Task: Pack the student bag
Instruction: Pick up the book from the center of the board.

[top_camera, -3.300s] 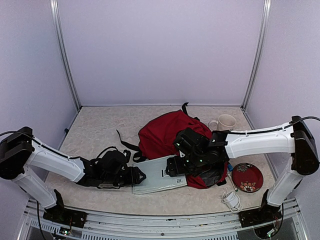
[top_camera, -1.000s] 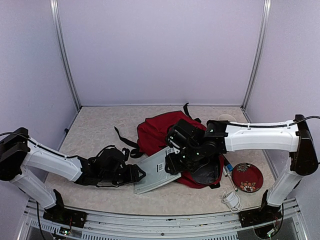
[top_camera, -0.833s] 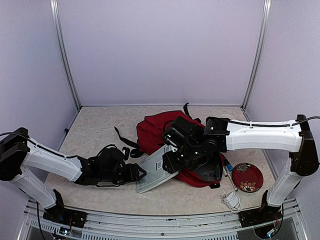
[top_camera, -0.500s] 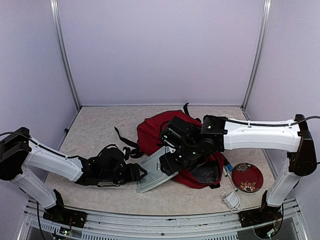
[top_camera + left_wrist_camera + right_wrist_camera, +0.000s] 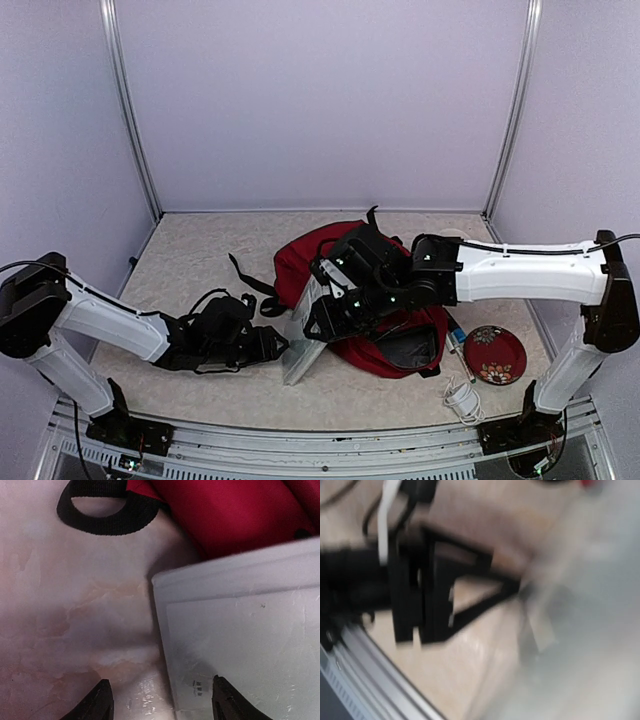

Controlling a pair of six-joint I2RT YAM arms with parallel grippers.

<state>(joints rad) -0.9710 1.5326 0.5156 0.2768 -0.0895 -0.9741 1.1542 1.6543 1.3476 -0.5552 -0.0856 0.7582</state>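
The student bag point(image 5: 300, 262), dark red with black straps, lies mid-table with its dark grey mouth point(image 5: 405, 347) facing the near edge; its red cloth point(image 5: 240, 515) fills the left wrist view's upper right. A flat pale-grey slab point(image 5: 298, 345) stands steeply on its lower edge against the bag's left side. My right gripper point(image 5: 322, 305) is at the slab's upper edge, its jaws hidden under the wrist. The right wrist view is blurred and shows the slab point(image 5: 590, 605) at its right, with black gripper parts and the table beside it. My left gripper point(image 5: 278, 347) is open, low on the table, its jaws point(image 5: 162, 702) straddling the slab's corner point(image 5: 240, 640).
A red patterned plate point(image 5: 494, 353) and a coiled white cable point(image 5: 462, 398) lie at the near right. A pale mug point(image 5: 452, 238) peeks out behind the right arm. Black straps point(image 5: 245, 275) trail left of the bag; one loop point(image 5: 102, 510) shows ahead of the left gripper.
The right arm has shifted left and the slab has tipped from nearly flat to steeply upright on its lower edge. The left arm has stayed almost still, open at the slab's corner.
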